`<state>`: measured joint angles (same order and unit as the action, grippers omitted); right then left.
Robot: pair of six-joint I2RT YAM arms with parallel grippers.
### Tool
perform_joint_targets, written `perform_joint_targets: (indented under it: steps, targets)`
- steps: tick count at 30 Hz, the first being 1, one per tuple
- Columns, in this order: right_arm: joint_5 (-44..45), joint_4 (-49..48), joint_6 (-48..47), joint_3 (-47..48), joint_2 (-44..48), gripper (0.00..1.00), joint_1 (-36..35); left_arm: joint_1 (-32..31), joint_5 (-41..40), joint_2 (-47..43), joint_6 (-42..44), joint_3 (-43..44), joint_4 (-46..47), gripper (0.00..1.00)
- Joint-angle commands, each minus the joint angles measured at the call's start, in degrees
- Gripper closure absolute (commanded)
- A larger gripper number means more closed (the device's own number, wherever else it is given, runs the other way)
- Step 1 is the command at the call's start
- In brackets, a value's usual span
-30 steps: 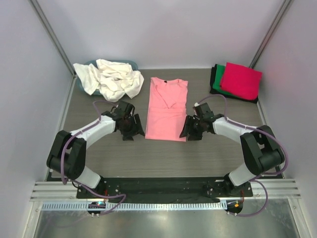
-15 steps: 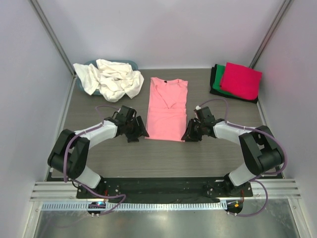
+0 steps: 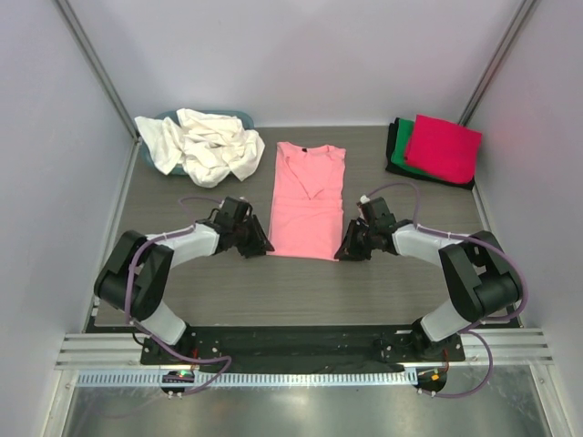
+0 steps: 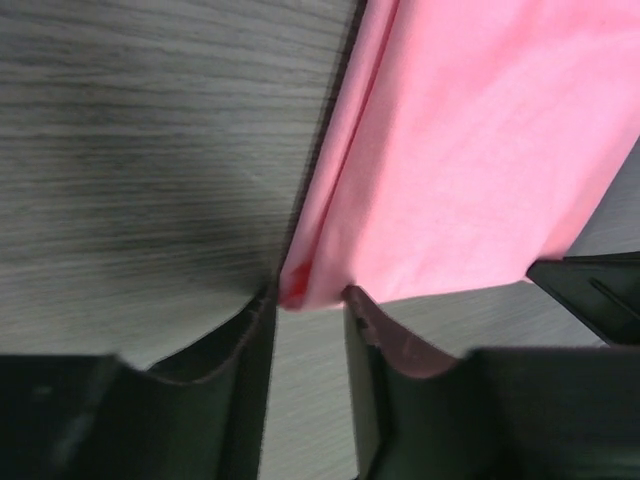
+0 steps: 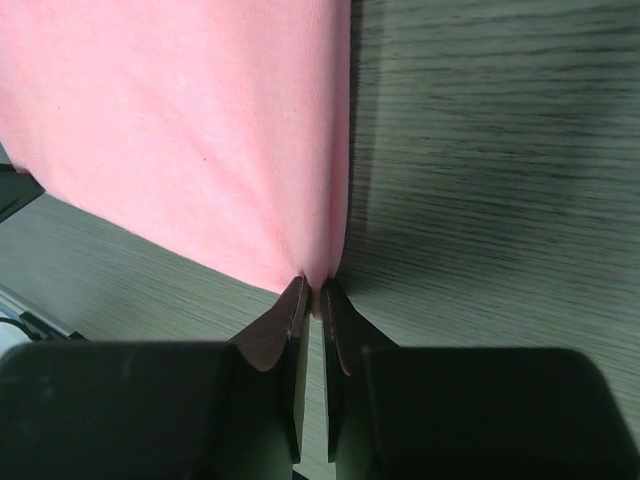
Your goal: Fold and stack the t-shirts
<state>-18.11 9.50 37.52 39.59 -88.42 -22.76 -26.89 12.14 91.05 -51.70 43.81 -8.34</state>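
Colleague: Position of the shirt, please? Where is it lying?

Operator: I see the salmon pink t-shirt [image 3: 308,205] flat in the middle of the table [image 3: 301,291]. Its long sides are folded in, the collar is at the far end and the hem is toward the arms.

Colleague: And your grippers?

Operator: Both are low on the table at the near hem, one at each corner. The right gripper [image 5: 312,290] is clenched on the near right corner, and I see the pink cloth pinched between its tips. The left gripper [image 3: 258,244] is at the near left corner. From its wrist camera, its fingers [image 4: 245,330] stand apart, with the folded corner just at their tips and bare table in the gap behind. It is not clamped.

Colleague: The other shirts?

Operator: The cream white t-shirts [image 3: 205,146] are a crumpled heap at the far left, lying over the teal-blue tub [image 3: 239,116]. At the far right there is a folded stack [image 3: 403,150] with a magenta red t-shirt [image 3: 444,147] on top. Both piles are well apart from the pink one.
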Motion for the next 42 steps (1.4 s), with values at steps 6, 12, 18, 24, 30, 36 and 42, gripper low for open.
perform_joint_targets:
  steps: [6,12,18,24,30,36,42]
  targets:
    - [0.3,0.9,0.2,-1.4,1.1,0.96,0.0,-1.0,-0.6,2.0,-0.6,-3.4,2.7,0.99]
    - [-0.6,2.5,1.0,-3.6,6.9,0.99,-0.1,-3.7,-1.2,-4.4,-2.7,-5.0,-0.3,1.0]
    - [-1.8,9.0,1.9,-6.5,18.9,0.99,-0.2,-8.6,-3.6,-13.7,-6.2,-3.7,-9.6,1.0]
    - [-2.4,20.6,5.5,-8.1,36.7,0.99,-1.0,-16.0,-8.5,-25.5,-10.1,-2.2,-21.0,1.0]
    - [-0.7,32.4,12.1,-4.7,51.0,0.99,-4.8,-23.4,-11.5,-38.6,-18.7,-3.2,-28.9,1.0]
    - [1.9,38.3,13.8,1.3,54.2,0.99,-6.0,-26.0,-17.0,-43.3,-20.2,2.6,-36.3,1.0]
    - [8.7,41.0,7.8,11.8,46.7,0.99,-6.0,-25.5,-24.6,-38.9,-12.7,12.7,-40.4,1.0]
